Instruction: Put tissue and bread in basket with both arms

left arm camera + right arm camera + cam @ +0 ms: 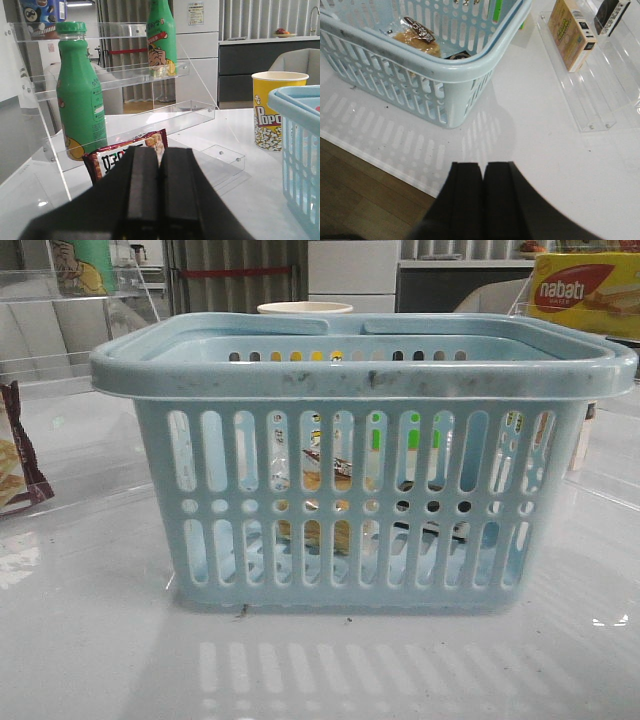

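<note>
The light-blue basket stands in the middle of the table and fills the front view. The bread, golden in a clear wrapper with a dark label strip, lies inside it and shows through the slots. The dark tissue pack lies inside beside the bread, mostly hidden by the rim; a dark shape shows through the holes. My left gripper is shut and empty, left of the basket. My right gripper is shut and empty, over the table's front edge, right of the basket.
A maroon snack bag leans by a clear shelf with green bottles on the left. A yellow popcorn cup stands behind the basket. A clear rack with a small box and a nabati box are on the right.
</note>
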Controlling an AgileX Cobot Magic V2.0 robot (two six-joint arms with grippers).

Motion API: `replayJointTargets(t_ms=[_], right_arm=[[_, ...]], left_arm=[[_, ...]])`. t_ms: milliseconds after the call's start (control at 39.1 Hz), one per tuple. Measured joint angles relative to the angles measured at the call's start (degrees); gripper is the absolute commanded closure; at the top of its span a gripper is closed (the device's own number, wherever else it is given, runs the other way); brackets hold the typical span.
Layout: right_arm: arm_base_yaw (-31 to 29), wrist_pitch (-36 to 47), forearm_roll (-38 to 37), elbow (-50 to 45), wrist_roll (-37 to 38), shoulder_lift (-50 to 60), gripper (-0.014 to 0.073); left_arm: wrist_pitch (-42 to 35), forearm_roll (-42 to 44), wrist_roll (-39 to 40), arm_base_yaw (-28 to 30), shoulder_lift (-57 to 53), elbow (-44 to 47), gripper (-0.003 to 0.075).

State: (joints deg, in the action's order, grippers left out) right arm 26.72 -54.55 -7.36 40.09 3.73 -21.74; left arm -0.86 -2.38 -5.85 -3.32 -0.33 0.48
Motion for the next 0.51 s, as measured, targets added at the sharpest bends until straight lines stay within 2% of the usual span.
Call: replayJointTargets(t_ms=[358, 512], right_arm=[[-0.3, 0.9, -0.1, -2.0, 0.0, 1.4, 0.054], [-4.6, 10.6, -0.2, -9.0, 0.0, 5.4, 0.054]], left_arm=[[0.0, 0.0, 0.0, 0.0, 0.0, 0.0, 0.0629], [0.0, 0.0, 0.0, 0.0, 0.0, 0.0, 0.0629]])
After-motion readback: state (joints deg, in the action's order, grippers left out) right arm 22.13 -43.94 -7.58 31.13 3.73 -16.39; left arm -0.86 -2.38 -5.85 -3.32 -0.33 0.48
